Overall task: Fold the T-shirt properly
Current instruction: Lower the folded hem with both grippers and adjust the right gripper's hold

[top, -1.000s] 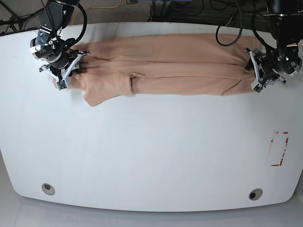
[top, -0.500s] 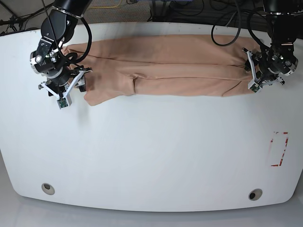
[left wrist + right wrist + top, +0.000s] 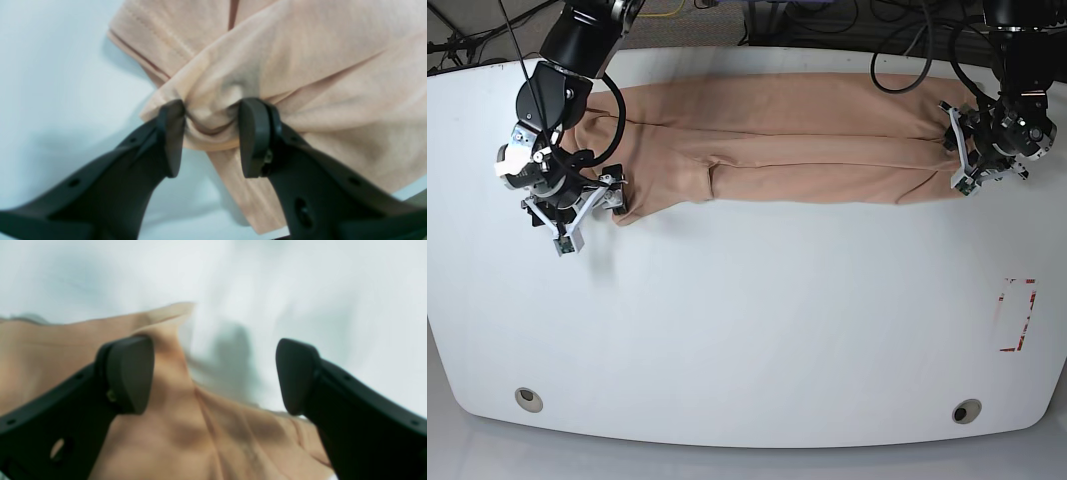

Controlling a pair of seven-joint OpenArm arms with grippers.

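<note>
While the T-shirt (image 3: pixel 777 140) lies stretched in a long folded band across the far part of the white counter (image 3: pixel 757 320), I hold one end of it in my left claw (image 3: pixel 208 128), whose two dark fingers (image 3: pixel 253 133) pinch a bunched fold of the peach cloth between them. In the base view that claw (image 3: pixel 967 160) sits at the band's right end, near the counter's edge. My right claw (image 3: pixel 213 373) has its fingers (image 3: pixel 128 371) spread wide with nothing between them; one finger hangs over the cloth, the other over bare counter, and a loose corner of the shirt (image 3: pixel 173 380) lies below the gap. In the base view it (image 3: pixel 577 215) hangs just beside the band's left end.
</note>
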